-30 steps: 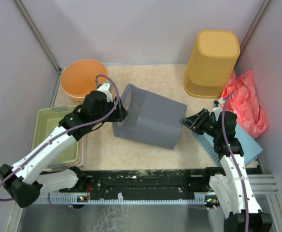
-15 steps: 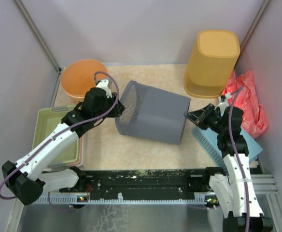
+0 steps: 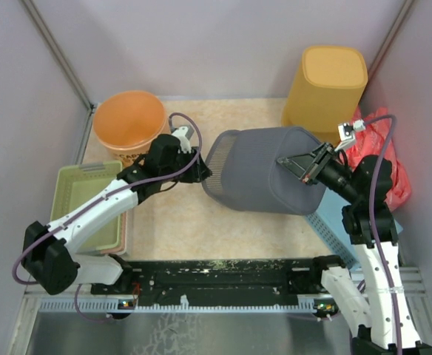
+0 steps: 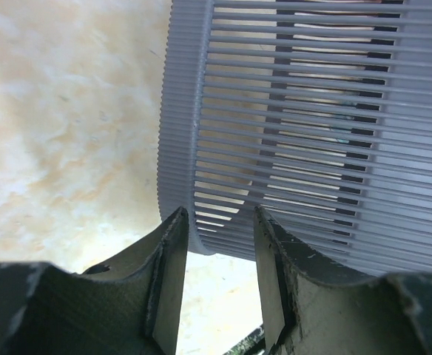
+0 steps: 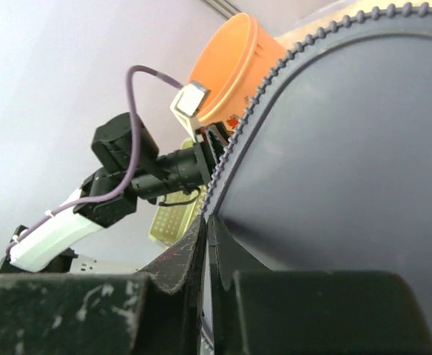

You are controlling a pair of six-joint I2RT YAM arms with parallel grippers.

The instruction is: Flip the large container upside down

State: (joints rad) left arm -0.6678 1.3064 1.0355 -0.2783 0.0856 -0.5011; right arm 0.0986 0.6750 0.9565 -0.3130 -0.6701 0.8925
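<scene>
Holding left gripper part open at large grey slatted plastic container's left rim, pinching right base edge with nearly closed right gripper [image 3: 282, 163].

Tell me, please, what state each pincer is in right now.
Left pincer: part open at the grey container's rim.
Right pincer: closed on the same container's base edge.
</scene>
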